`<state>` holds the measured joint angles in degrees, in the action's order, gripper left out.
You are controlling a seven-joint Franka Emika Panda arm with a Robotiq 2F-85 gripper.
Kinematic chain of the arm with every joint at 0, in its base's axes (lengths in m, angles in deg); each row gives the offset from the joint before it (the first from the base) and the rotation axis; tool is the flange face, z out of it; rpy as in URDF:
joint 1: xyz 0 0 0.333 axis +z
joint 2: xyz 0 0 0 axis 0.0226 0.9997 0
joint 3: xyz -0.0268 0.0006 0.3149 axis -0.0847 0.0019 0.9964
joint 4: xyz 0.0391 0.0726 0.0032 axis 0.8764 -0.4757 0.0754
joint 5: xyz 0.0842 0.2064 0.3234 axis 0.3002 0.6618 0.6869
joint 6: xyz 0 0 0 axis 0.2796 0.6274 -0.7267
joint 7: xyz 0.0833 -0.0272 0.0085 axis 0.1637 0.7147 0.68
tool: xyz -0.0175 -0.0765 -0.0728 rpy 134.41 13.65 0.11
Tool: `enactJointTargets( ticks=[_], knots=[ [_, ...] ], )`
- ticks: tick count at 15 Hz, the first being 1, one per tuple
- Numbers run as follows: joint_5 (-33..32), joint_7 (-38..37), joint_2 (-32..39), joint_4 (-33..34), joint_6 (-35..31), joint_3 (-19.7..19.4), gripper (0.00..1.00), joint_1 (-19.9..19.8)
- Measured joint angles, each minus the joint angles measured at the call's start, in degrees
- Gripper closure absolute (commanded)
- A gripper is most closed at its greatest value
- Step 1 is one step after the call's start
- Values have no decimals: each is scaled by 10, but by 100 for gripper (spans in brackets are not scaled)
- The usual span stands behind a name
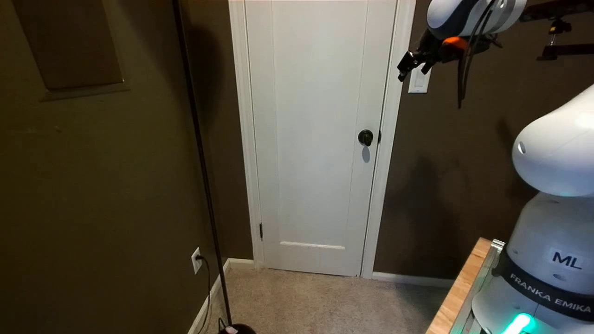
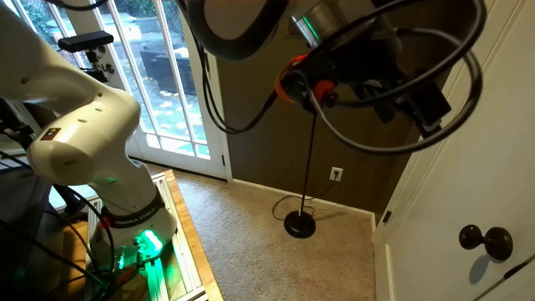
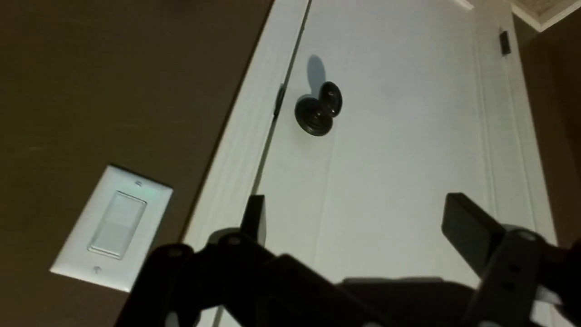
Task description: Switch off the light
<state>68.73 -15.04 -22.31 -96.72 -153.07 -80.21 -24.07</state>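
A white light switch plate with a rocker (image 3: 117,225) is on the brown wall at the lower left of the wrist view. In an exterior view the switch plate (image 1: 418,86) is just right of the door frame, its top partly hidden behind my gripper (image 1: 413,72). The switch does not show in the exterior view with the glass door. My gripper (image 3: 356,197) is open and empty, its fingers wide apart in front of the white door. The switch lies to the left of the fingers in the wrist view, apart from them. The gripper (image 2: 409,119) is raised high beside the door.
The white door (image 1: 320,116) has a dark knob (image 3: 317,109). A floor lamp pole (image 1: 199,148) rises near the corner from a round base (image 2: 299,224). Looped cables (image 2: 476,83) hang around the wrist. The robot stands on a wood-edged table (image 2: 192,238).
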Motion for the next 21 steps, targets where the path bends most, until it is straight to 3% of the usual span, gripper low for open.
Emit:
enactJointTargets(
  ticks=[3,10,15,16,18,21],
  knots=[
    [-15,-76,46,15,-10,42,0,-53],
    [-17,-81,47,15,-10,40,0,-50],
    [-61,-247,103,52,-34,111,0,-134],
    [-69,-289,122,71,-37,130,25,-154],
    [-93,-361,155,111,-38,160,34,-186],
    [-120,-429,204,171,-38,181,56,-207]
  ],
)
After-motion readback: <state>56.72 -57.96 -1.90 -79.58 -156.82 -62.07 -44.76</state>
